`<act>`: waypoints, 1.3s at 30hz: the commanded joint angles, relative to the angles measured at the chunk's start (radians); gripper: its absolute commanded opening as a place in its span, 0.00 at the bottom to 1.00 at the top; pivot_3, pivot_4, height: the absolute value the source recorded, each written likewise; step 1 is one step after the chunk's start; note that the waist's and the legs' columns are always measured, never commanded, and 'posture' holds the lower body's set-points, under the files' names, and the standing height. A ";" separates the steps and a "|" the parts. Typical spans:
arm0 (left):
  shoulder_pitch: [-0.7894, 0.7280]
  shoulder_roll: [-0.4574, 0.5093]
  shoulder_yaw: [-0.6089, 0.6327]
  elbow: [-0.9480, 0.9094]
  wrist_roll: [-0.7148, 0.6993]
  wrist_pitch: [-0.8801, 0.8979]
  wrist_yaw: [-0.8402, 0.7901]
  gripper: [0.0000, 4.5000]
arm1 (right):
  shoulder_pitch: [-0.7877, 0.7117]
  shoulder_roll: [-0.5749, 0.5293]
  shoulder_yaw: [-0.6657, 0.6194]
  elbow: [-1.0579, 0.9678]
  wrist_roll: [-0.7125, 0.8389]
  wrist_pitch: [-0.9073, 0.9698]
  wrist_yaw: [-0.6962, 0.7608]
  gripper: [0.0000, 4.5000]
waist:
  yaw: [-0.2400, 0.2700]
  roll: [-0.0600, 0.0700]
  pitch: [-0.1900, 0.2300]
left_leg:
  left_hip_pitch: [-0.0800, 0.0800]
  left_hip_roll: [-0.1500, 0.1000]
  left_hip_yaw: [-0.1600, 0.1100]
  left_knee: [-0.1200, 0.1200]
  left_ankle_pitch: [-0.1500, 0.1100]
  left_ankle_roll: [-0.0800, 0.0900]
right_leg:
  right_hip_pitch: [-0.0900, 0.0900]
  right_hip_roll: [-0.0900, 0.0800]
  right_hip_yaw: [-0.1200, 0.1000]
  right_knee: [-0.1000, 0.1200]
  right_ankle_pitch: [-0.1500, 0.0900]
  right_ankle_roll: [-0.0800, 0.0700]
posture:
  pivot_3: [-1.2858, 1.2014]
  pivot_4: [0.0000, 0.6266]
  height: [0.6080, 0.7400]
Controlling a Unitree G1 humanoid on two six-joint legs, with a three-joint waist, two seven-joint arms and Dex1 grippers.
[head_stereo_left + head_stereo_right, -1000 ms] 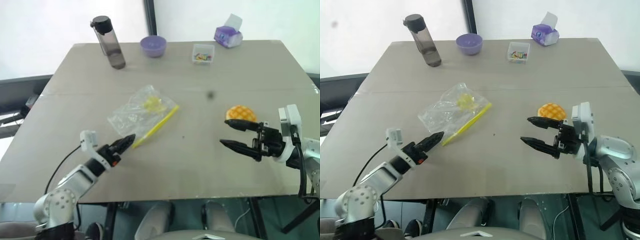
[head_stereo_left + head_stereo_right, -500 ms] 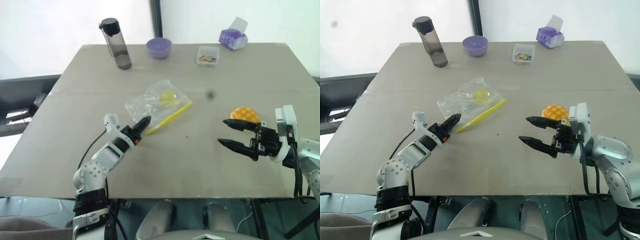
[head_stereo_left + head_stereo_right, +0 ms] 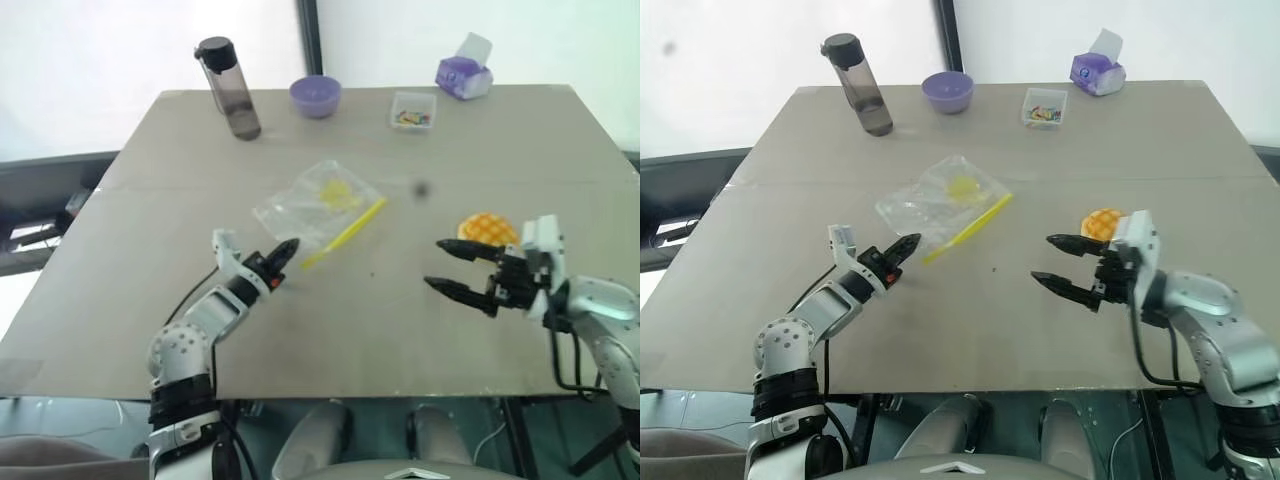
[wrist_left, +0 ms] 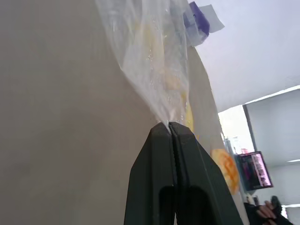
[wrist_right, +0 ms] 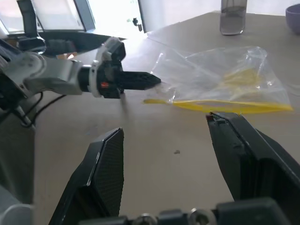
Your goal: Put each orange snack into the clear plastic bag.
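The clear plastic bag [image 3: 322, 203] lies crinkled mid-table, its yellow seal strip [image 3: 345, 232] along the near right edge, and a pale yellow patch shows through it. My left gripper [image 3: 288, 248] is shut on the bag's near corner; the left wrist view shows the film [image 4: 150, 56] pinched at its closed tips [image 4: 168, 125]. The orange snack [image 3: 488, 229], a round bun with a grid top, sits on the table to the right. My right gripper [image 3: 435, 264] hovers open just in front of the bun, pointing left towards the bag [image 5: 225, 84], with nothing between its fingers.
Along the table's far edge stand a dark bottle [image 3: 229, 90], a purple bowl [image 3: 315, 96], a small clear box of colourful bits [image 3: 411, 110] and a purple tissue pack [image 3: 461, 72]. Bare tabletop [image 3: 380, 310] stretches between the two grippers and the near edge.
My left gripper reached forward to the bag's near corner and closed on it. My right gripper dropped slightly and stayed open. The camera view also shifted.
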 commanded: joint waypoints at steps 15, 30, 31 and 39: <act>0.125 0.046 -0.124 -0.147 -0.467 0.267 0.096 0.01 | -0.404 0.184 0.355 0.603 -0.698 -0.420 -0.339 0.69 | -0.046 -0.004 0.003 | -0.001 0.001 0.002 -0.001 0.001 -0.002 | -0.003 0.002 0.003 0.002 0.000 0.000 | 0.52 0.24 1.00; 0.185 0.129 -0.198 -0.188 -0.559 0.211 0.090 0.01 | -0.584 0.298 0.387 0.890 -0.765 -0.768 -0.361 0.69 | -0.058 -0.005 0.003 | 0.000 0.001 0.002 -0.001 0.001 -0.002 | -0.004 0.003 0.004 0.001 0.000 0.000 | 0.52 0.24 1.00; 0.189 0.136 -0.203 -0.190 -0.562 0.206 0.088 0.01 | -0.589 0.299 0.389 0.903 -0.772 -0.784 -0.362 0.69 | -0.058 -0.005 0.003 | 0.000 0.001 0.003 -0.001 0.001 -0.002 | -0.004 0.003 0.004 0.001 0.000 0.000 | 0.52 0.24 1.00; 0.198 0.174 -0.225 -0.191 -0.571 0.180 0.073 0.00 | -0.617 0.311 0.388 0.976 -0.797 -0.871 -0.382 0.38 | -0.061 -0.005 0.003 | 0.000 0.001 0.003 -0.002 0.001 -0.002 | -0.004 0.003 0.005 0.001 0.000 -0.001 | 0.52 0.24 1.00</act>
